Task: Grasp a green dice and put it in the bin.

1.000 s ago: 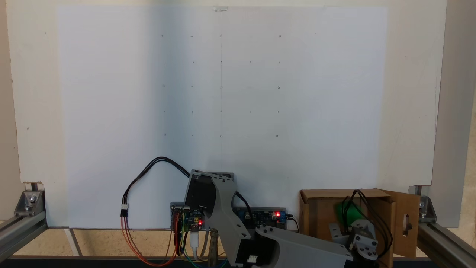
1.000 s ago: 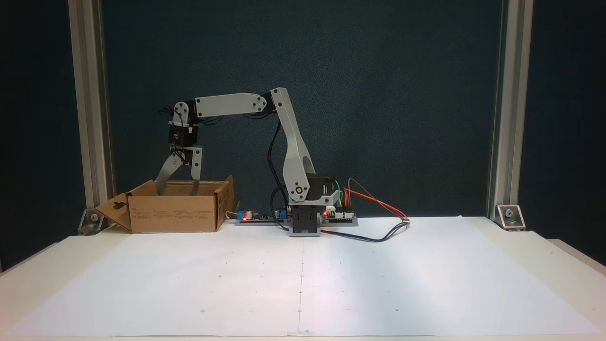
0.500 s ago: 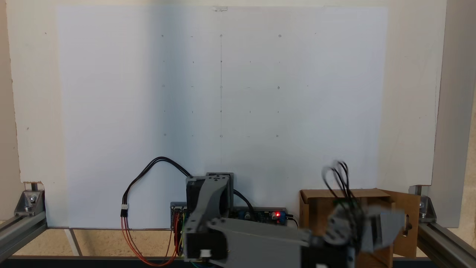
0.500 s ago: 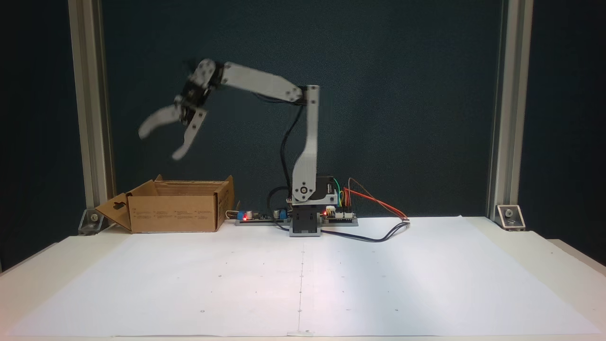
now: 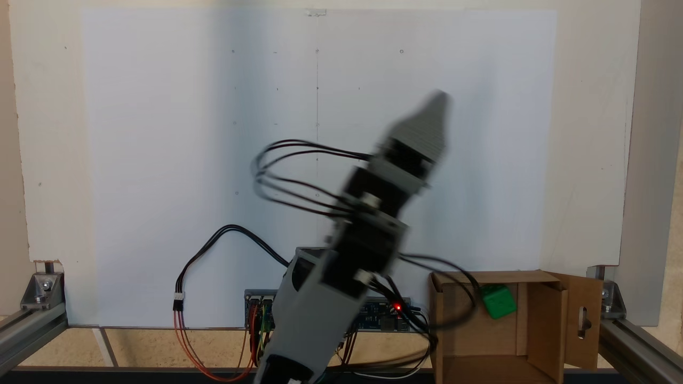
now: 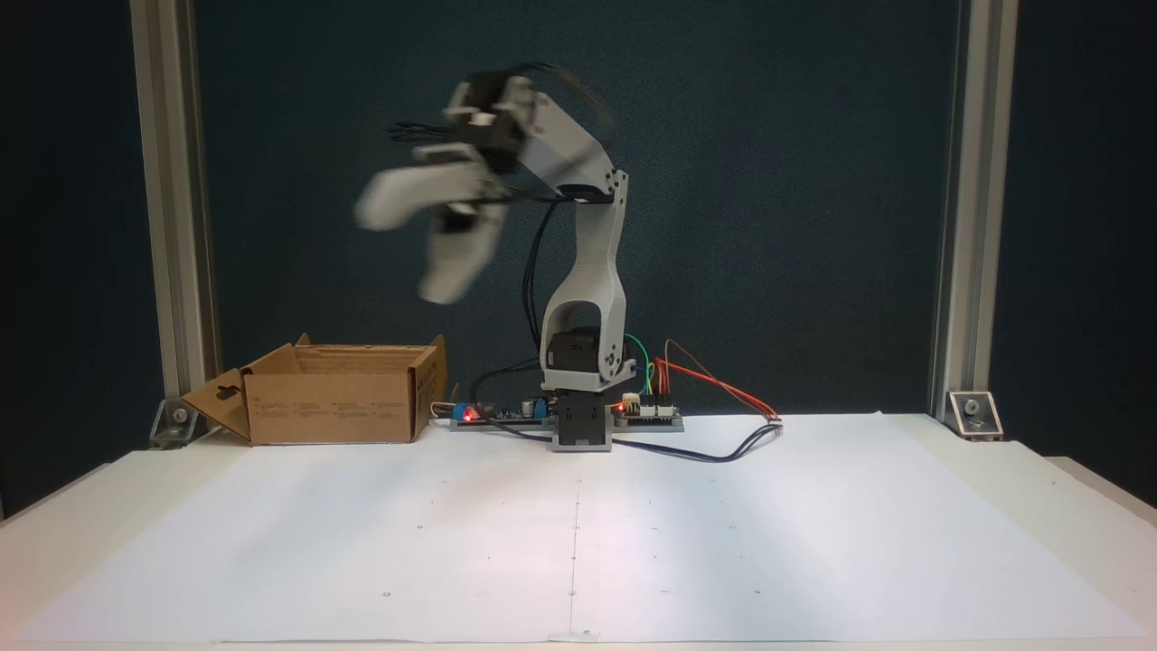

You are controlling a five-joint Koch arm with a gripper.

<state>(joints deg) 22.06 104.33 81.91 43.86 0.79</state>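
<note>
The green dice [image 5: 499, 302] lies inside the bin [image 5: 543, 320], a brown cardboard box with upright flaps, close to its top wall in that view. From the front, the bin [image 6: 334, 409] stands at the left behind the paper, and its walls hide the dice. My gripper [image 6: 402, 253] is blurred, high in the air in line with the right end of the bin and well above it. Its two jaws are spread apart with nothing between them. From above, the gripper [image 5: 438, 104] points out over the white sheet, its jaws stacked one over the other.
The arm's base [image 6: 581, 425] stands at the back of a white paper sheet [image 6: 578, 533] marked with small dots. Circuit boards [image 6: 493, 414] and loose wires [image 6: 723, 425] lie beside the base. Aluminium posts [image 6: 172, 199] flank the table.
The gripper rose out of the bin and swung up and away toward the middle, jaws open. The green dice stayed behind in the bin.
</note>
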